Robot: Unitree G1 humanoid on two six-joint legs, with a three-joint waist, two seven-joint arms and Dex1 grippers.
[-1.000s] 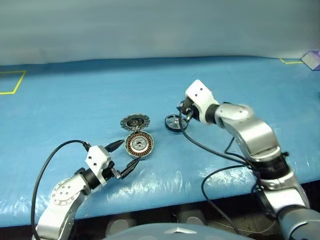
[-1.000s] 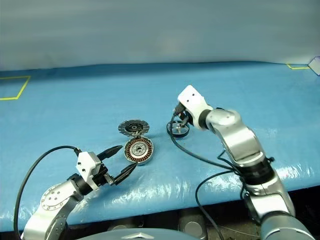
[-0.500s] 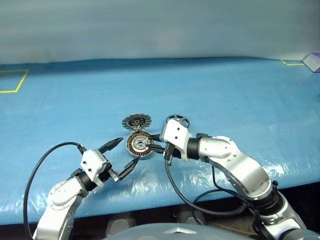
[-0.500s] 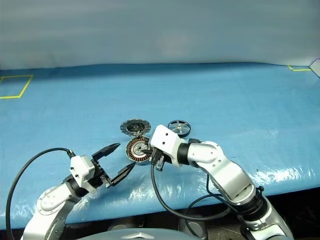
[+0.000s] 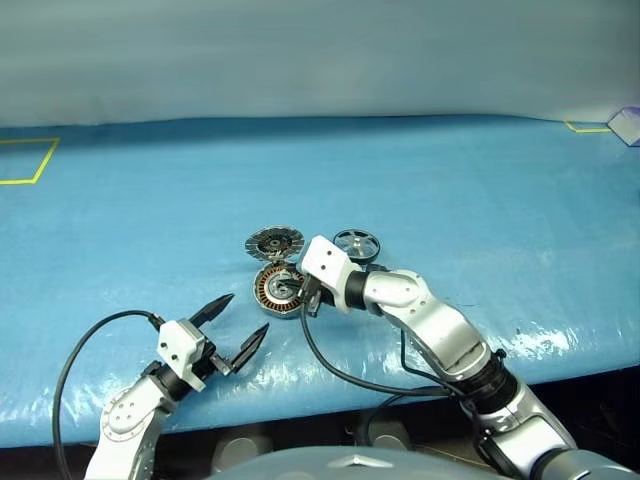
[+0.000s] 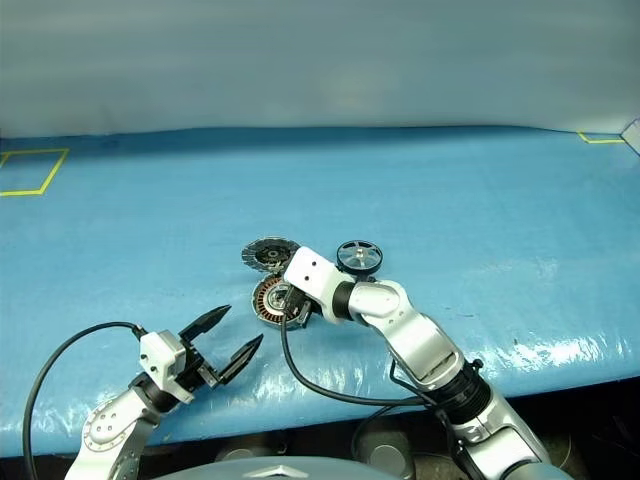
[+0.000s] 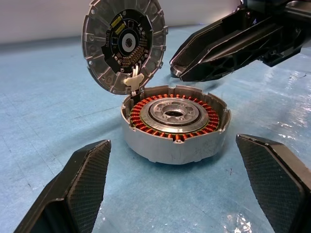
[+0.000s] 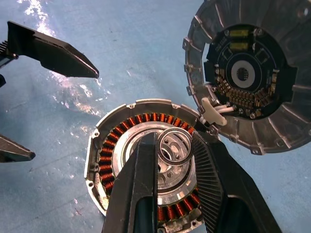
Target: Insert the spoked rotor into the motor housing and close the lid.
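The motor housing [image 5: 278, 288], a grey cup with copper windings, sits on the blue table. Its lid [image 5: 274, 243] stands open just behind it, segmented face showing, joined to it by a white connector [image 8: 210, 112]. The spoked rotor [image 5: 356, 244] lies flat on the table to the right of the lid, held by nothing. My right gripper [image 8: 172, 141] hangs over the housing's silver centre, shut on a thin metal ring [image 8: 175, 145]. In front of the housing and to its left, apart from it, my left gripper [image 5: 247, 313] is open and empty.
A blue sheet [image 5: 450, 190] covers the whole table. Yellow tape marks lie at the far left [image 5: 30, 160] and far right [image 5: 585, 127], with a pale box [image 5: 627, 122] at the far right corner. Black cables trail from both arms near the front edge.
My right gripper has swung left from beside the spoked rotor to over the housing. The rotor stayed on the table. My left gripper drew back a little toward the front edge.
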